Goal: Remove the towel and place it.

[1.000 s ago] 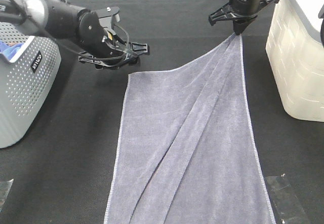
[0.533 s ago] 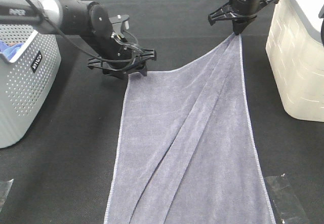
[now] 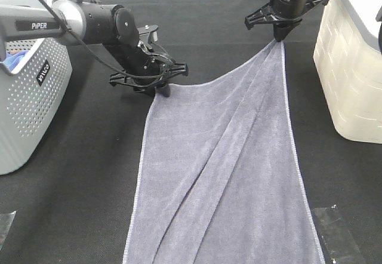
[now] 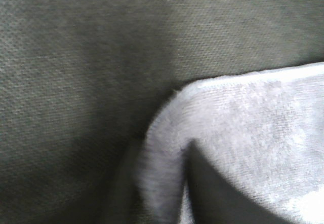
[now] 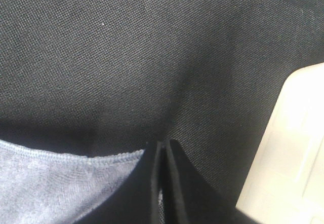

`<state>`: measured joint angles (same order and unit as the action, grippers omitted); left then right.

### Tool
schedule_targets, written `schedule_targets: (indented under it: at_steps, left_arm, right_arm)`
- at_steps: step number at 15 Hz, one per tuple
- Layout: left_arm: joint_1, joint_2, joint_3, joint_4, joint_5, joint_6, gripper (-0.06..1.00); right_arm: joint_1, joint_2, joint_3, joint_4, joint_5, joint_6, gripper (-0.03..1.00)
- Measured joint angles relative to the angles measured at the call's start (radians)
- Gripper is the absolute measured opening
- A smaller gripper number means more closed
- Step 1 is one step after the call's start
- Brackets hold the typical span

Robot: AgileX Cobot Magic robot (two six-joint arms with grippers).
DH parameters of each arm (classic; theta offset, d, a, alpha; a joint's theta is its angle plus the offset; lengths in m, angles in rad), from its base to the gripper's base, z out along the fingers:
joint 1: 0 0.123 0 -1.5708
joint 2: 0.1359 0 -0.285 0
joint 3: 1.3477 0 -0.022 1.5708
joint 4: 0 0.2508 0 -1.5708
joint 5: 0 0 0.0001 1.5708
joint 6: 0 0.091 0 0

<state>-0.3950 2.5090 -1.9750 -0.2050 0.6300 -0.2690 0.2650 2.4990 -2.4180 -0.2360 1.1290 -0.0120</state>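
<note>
1. The black table [image 3: 71,216] is carrying everything, and it is running out of the exterior high view on all sides.
2. The towel [image 3: 221,174] is lying spread down the middle of the table with long folds along it. Its near end is being cut off by the lower edge of the view. Its far right corner is rising off the table in a narrow peak.
3. The grey perforated basket [image 3: 24,109] is standing at the left, well apart from the towel, and only part of it is showing.
4. The cream bin [image 3: 352,79] is standing at the right, near the towel's right hem and also cut off by the frame.
5. The right gripper [image 3: 279,36] is pinching the raised corner. In its wrist view the two black fingers [image 5: 152,193] are pressing together, with the stitched hem running in between them.
6. The left gripper [image 3: 162,88] is sitting down at the towel's far left corner. Its wrist view is blurred: the corner is showing between dark shapes, and I cannot tell whether the jaws are parted or closed on it.
7. A blue cloth [image 3: 17,58] is peeking over the basket's rim, mostly hidden.
</note>
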Motion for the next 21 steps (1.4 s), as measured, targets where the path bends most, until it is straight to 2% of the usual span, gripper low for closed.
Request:
schedule_targets:
  at_steps: [2, 4, 5, 8, 11, 13, 14, 19, 21]
  left_arm:
    - [0.0, 0.0, 0.0, 0.017, 0.002, 0.016, 0.01]
    - [0.0, -0.007, 0.0, 0.044, 0.002, 0.022, 0.0]
    - [-0.002, -0.019, 0.0, 0.088, 0.005, 0.022, 0.0]
    - [-0.002, -0.083, 0.0, 0.32, -0.052, 0.014, 0.0]
    - [0.004, -0.091, 0.0, 0.559, -0.161, -0.115, 0.0]
    - [0.029, -0.091, 0.0, 0.668, -0.267, -0.207, 0.0]
    - [0.062, -0.091, 0.0, 0.717, -0.408, -0.244, 0.0]
    - [0.141, -0.011, 0.0, 0.732, -0.771, -0.254, 0.0]
    - [0.146, 0.048, -0.004, 0.733, -0.874, -0.188, 0.0]
  right_arm:
    - [0.0, 0.0, 0.0, 0.0, 0.0, 0.0, 0.0]
    - [0.0, 0.0, 0.0, 0.0, 0.0, 0.0, 0.0]
    - [0.0, 0.0, 0.0, 0.0, 0.0, 0.0, 0.0]
    - [0.0, 0.0, 0.0, 0.001, -0.033, 0.0, 0.0]
    - [0.0, 0.0, 0.0, -0.003, -0.139, 0.0, 0.0]
    - [0.0, 0.0, 0.0, -0.028, -0.24, 0.0, 0.0]
    - [0.0, 0.009, 0.0, -0.062, -0.35, 0.0, 0.0]
    - [0.0, 0.11, 0.0, -0.091, -0.579, 0.0, 0.0]
    - [0.0, 0.143, 0.0, -0.143, -0.663, 0.022, 0.0]
